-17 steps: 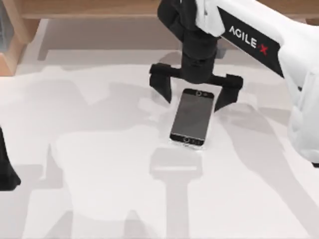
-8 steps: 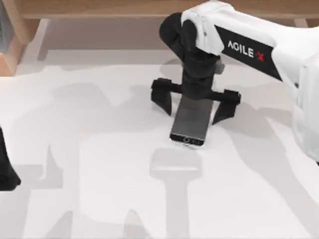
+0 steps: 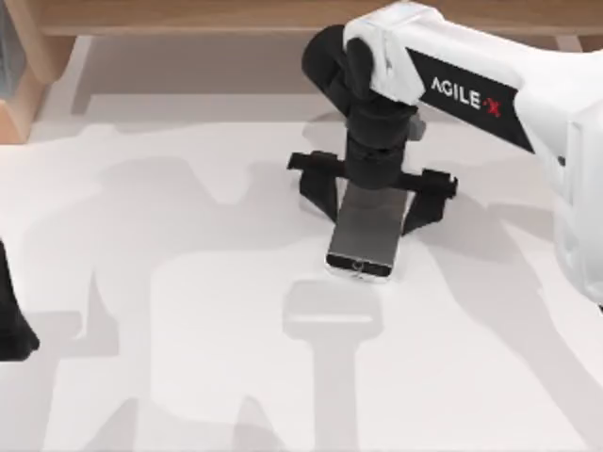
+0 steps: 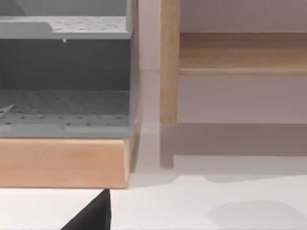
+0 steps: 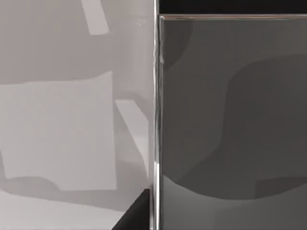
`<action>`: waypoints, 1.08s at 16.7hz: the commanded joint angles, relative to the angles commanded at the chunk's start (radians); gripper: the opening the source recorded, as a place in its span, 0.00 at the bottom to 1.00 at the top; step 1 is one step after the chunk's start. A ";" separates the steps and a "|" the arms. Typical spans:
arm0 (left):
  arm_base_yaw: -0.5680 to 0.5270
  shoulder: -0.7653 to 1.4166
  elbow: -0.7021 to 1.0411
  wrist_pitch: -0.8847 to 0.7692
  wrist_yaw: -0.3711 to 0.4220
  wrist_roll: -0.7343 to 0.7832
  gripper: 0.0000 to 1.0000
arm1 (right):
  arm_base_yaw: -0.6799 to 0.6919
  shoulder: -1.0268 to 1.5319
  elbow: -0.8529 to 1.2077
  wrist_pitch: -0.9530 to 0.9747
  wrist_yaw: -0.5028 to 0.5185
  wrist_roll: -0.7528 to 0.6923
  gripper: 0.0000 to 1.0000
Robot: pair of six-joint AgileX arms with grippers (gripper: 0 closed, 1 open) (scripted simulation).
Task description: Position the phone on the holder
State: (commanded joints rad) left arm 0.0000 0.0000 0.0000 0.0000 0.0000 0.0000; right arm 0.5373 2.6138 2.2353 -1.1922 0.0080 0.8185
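Observation:
The phone (image 3: pixel 361 240) lies flat on the white table (image 3: pixel 188 282), its grey screen up and its home-button end toward the table's front. My right gripper (image 3: pixel 374 209) hangs straight over its far end, with one black finger against each long edge, shut on the phone. In the right wrist view the phone's screen (image 5: pixel 230 120) and silver rim sit very close. The holder is out of view. My left gripper (image 3: pixel 11 325) is parked at the table's left edge.
A pale grey T-shaped patch (image 3: pixel 332 315) lies on the table just in front of the phone. A wooden shelf unit with grey perforated trays (image 4: pixel 64 76) stands at the back left. A wooden rail (image 3: pixel 170 17) runs along the back.
My right gripper came down over the phone's far end and its fingers closed in from wide apart onto the long edges. The phone shifted slightly to the right.

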 joint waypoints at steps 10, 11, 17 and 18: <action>0.000 0.000 0.000 0.000 0.000 0.000 1.00 | 0.000 0.000 0.000 0.000 0.000 0.000 0.00; 0.000 0.000 0.000 0.000 0.000 0.000 1.00 | 0.000 0.000 0.000 0.000 0.000 0.000 0.00; 0.000 0.000 0.000 0.000 0.000 0.000 1.00 | 0.001 -0.038 0.006 -0.035 0.009 -0.006 0.00; 0.000 0.000 0.000 0.000 0.000 0.000 1.00 | 0.001 -0.039 0.014 -0.045 0.009 -0.006 0.00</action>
State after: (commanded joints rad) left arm 0.0000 0.0000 0.0000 0.0000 0.0000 0.0000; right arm 0.5387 2.5749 2.2494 -1.2369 0.0172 0.8130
